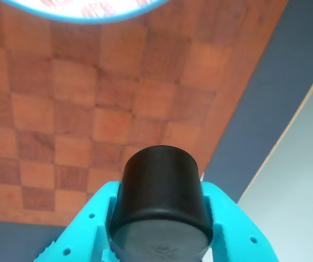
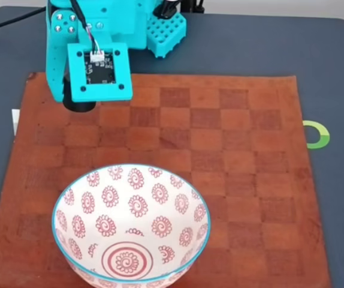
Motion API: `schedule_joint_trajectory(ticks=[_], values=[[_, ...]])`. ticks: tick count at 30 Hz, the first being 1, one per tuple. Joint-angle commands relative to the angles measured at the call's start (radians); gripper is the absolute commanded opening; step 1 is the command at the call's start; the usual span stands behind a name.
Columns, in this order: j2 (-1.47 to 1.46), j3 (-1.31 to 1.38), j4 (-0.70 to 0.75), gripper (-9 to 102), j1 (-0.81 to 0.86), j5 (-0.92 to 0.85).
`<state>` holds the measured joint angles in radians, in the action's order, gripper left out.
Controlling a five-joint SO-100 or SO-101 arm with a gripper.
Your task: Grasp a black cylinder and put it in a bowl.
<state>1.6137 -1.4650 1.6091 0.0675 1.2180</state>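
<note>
Transport step: the turquoise end effector (image 1: 159,240) pinches the black cylinder (image 1: 161,199) over the checkered mat's (image 2: 232,150) far-left corner; next, carry it nearer, above the bowl (image 2: 76,264).

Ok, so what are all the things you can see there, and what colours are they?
black cylinder: one, matte black, held between the tool's fingers, above the board's far left part in the fixed view.
bowl: one, white with red spiral flowers and a thin blue rim, on the board's near left part.
checkered board: one, reddish-brown squares, on the mat.
mat: one, dark blue-grey, under the board.
green ring mark: one, green and light yellow-green, on the mat right of the board.
tool: one, turquoise, shut on the cylinder.
</note>
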Motion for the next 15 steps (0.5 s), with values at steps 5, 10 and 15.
schedule_joint_trajectory(ticks=[5, 10, 15], values=[[0.005, 0.100, -0.018, 12, -0.061, 0.005], [0.005, 0.103, -0.035, 12, -0.094, 0.008], [0.005, 0.103, -0.110, 12, -0.127, 0.008]])
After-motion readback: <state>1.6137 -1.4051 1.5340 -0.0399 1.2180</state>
